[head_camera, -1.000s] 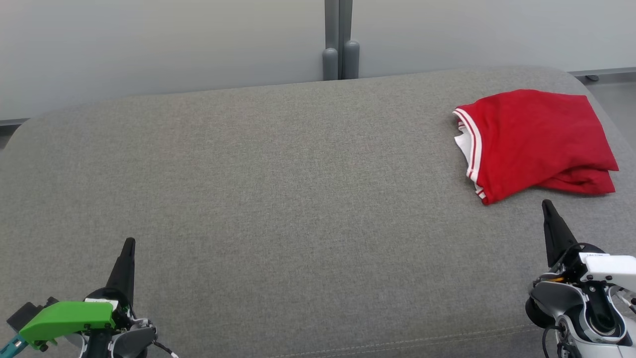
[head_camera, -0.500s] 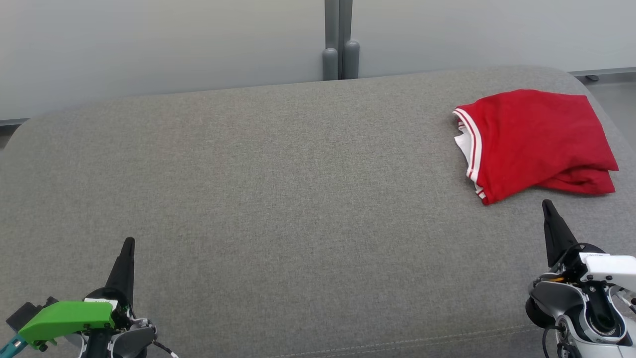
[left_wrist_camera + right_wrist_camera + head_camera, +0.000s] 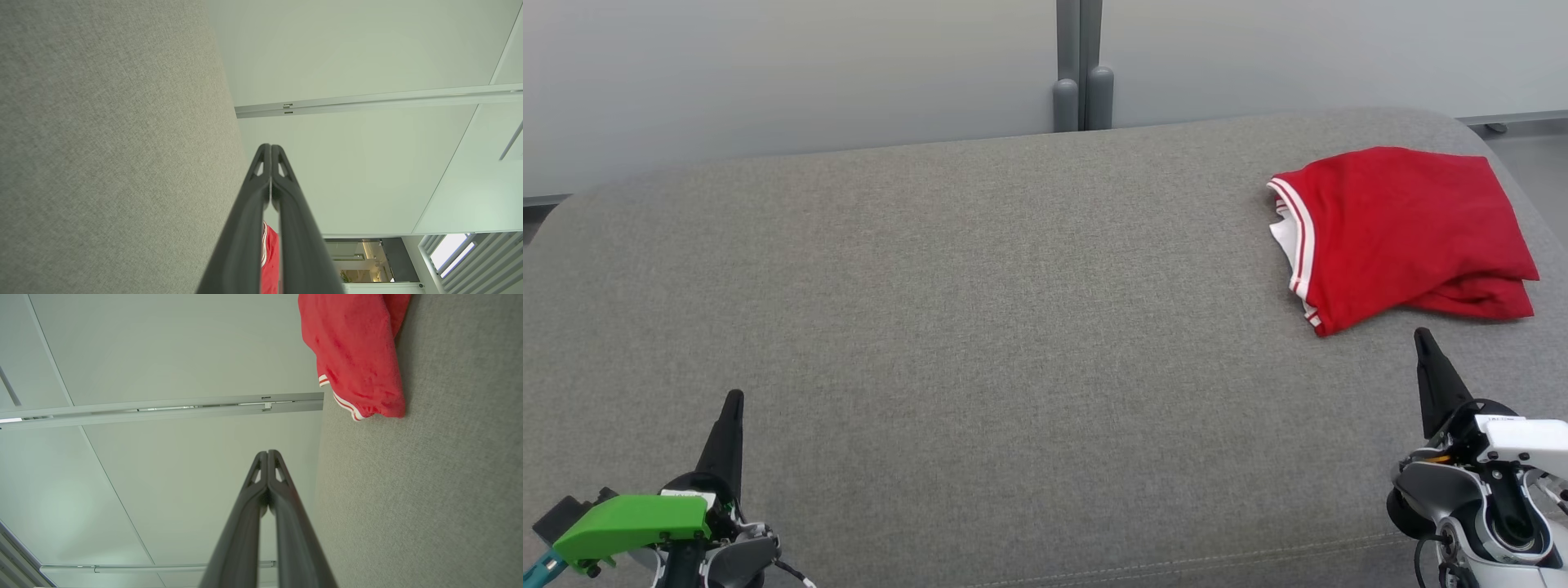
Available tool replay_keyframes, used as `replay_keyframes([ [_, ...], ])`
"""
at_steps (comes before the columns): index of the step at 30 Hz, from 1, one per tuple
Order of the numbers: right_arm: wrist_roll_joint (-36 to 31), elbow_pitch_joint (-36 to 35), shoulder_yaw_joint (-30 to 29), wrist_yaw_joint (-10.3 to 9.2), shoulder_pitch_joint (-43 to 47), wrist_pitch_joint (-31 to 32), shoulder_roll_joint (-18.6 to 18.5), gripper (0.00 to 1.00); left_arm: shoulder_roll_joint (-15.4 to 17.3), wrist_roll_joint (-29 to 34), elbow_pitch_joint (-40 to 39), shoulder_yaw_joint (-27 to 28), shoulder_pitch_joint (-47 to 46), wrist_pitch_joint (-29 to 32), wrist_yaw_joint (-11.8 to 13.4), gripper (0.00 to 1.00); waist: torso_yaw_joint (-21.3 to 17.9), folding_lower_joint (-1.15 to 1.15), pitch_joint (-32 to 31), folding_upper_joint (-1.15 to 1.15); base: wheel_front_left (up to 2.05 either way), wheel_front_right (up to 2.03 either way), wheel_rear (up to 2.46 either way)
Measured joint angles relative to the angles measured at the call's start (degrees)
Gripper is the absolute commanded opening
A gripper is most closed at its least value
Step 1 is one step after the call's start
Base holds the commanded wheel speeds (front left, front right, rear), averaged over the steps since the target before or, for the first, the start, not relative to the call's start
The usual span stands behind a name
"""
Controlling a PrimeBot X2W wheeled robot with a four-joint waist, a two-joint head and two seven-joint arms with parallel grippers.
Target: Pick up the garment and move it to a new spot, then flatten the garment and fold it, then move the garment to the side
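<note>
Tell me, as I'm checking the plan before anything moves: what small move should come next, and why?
Probably the right gripper should open its jaws and ease forward to the near edge of the red garment. Both grippers are shut and empty; the garment lies loosely folded at the right of the grey cushion, just ahead of that gripper, while the left gripper sits far across.

Closed and empty, left pincer (image 3: 734, 398) and right pincer (image 3: 1422, 335), fingers forward, seemingly level.
</note>
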Motion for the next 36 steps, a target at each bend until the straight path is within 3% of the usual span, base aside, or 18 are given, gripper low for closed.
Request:
replay_keyframes([
  [36,0.0,0.0,-0.1,0.00,0.0,0.0,0.0,0.00,0.0,0.0,-0.1,0.2,0.0,0.1,0.0,0.00,0.0,0.00,0.0,0.00,0.00,0.00,0.00],
])
